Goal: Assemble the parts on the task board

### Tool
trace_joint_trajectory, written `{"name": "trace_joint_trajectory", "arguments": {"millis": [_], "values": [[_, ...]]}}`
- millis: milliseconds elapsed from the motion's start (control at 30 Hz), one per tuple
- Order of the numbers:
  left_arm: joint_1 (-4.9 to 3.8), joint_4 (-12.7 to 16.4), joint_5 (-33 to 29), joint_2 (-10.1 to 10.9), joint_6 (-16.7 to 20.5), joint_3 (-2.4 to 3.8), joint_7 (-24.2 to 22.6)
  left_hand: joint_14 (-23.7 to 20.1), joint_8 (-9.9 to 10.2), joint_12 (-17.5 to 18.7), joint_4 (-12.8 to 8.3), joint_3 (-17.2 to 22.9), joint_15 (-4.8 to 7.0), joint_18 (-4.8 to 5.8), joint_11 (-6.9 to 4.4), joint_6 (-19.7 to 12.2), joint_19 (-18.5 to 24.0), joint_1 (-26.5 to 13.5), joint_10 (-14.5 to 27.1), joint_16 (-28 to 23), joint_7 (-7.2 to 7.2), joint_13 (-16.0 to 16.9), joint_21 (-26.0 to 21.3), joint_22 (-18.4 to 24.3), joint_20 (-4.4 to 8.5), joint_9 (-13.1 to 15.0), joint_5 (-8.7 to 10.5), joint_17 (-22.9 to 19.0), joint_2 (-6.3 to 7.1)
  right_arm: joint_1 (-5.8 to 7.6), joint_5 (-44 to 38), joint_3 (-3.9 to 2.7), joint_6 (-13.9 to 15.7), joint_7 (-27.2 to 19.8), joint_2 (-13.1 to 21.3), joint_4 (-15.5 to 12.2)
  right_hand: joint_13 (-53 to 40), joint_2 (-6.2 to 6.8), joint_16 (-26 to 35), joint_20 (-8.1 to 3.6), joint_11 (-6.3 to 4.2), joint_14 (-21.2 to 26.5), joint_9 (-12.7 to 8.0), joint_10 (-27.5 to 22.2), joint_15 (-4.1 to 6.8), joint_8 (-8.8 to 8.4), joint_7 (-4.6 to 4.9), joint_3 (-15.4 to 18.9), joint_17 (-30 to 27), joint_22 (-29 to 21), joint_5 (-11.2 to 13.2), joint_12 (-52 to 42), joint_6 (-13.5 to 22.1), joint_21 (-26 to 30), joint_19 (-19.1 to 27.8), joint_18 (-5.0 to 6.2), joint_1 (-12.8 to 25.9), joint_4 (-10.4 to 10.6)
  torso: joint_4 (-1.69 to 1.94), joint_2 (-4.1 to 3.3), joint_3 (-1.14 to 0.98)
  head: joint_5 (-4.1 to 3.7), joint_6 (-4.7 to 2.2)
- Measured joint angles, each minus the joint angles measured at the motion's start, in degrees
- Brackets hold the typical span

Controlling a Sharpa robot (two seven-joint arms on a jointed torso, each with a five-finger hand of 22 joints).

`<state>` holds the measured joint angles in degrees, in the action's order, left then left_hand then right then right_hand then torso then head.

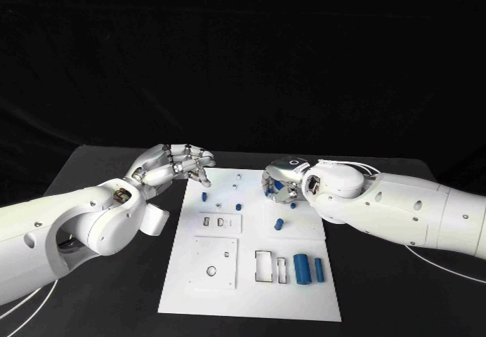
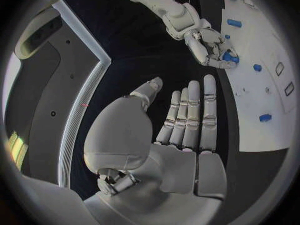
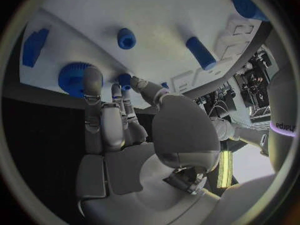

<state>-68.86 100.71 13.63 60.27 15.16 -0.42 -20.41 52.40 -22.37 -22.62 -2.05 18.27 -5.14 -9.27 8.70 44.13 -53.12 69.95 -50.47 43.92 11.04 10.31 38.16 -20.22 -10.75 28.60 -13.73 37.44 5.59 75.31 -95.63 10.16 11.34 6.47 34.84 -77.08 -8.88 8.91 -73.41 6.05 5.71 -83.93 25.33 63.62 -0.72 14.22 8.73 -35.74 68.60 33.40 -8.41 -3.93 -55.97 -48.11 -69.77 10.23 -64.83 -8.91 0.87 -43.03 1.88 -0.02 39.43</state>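
Head view gives you the white board (image 1: 203, 298) lying on the black counter (image 1: 121, 168), with two blue cylinders (image 1: 302, 269) near its front right, a small blue peg (image 1: 279, 225) further in, and more blue pieces (image 1: 206, 196) toward the back. Beyond those, your left robot hand (image 1: 174, 165) hovers at the board's back left edge, fingers slightly curled and holding nothing. Your right robot hand (image 1: 284, 184) is over the back right of the board, fingers closed on a blue part (image 2: 230, 58).
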Motion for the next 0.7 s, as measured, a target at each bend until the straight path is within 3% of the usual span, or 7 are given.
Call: {"name": "trace_joint_trajectory", "arguments": {"millis": [233, 700], "values": [[-0.02, -0.01, -0.05, 0.00, -0.02, 0.00, 0.03, 0.00, 0.00, 0.00, 0.16, 0.16, 0.00, 0.00, 0.00, 0.00, 0.00, 0.00, 0.00, 0.00, 0.00, 0.00, 0.00, -0.09, 0.00, 0.00, 0.00, 0.00, 0.00, 0.00, 0.06, 0.00, 0.06, 0.06, -0.02, 0.14, -0.06, -1.60, -1.10, -0.31, -0.67, 0.00, 1.41, 2.68, 0.00, 1.29, -0.65, -3.53, 0.36, 2.87, 4.54, -0.27, -1.72, -2.47, 0.31, 0.00, -1.64, 0.00, 0.00, -0.01, 0.01, 0.01, 0.23], [-0.06, -0.03, -0.19, -0.02, -0.08, 0.00, 0.12, -0.20, 0.22, 0.00, 0.16, 0.16, -0.20, 0.00, 0.00, -0.21, 0.00, 0.00, 0.41, 0.00, 0.21, -0.15, 0.22, -0.22, 0.00, -0.01, 0.22, -0.05, 0.00, -0.04, -0.44, 0.02, 2.10, 1.22, -0.06, -0.44, -0.04, -1.44, -1.82, -0.51, -0.75, 0.00, 2.67, 3.48, 0.00, 1.74, -0.64, -5.09, 0.85, 5.26, 4.89, -0.11, -1.85, -4.24, 0.51, -0.01, -3.44, -0.49, -0.01, -0.05, 0.04, 0.12, 0.26]]}}
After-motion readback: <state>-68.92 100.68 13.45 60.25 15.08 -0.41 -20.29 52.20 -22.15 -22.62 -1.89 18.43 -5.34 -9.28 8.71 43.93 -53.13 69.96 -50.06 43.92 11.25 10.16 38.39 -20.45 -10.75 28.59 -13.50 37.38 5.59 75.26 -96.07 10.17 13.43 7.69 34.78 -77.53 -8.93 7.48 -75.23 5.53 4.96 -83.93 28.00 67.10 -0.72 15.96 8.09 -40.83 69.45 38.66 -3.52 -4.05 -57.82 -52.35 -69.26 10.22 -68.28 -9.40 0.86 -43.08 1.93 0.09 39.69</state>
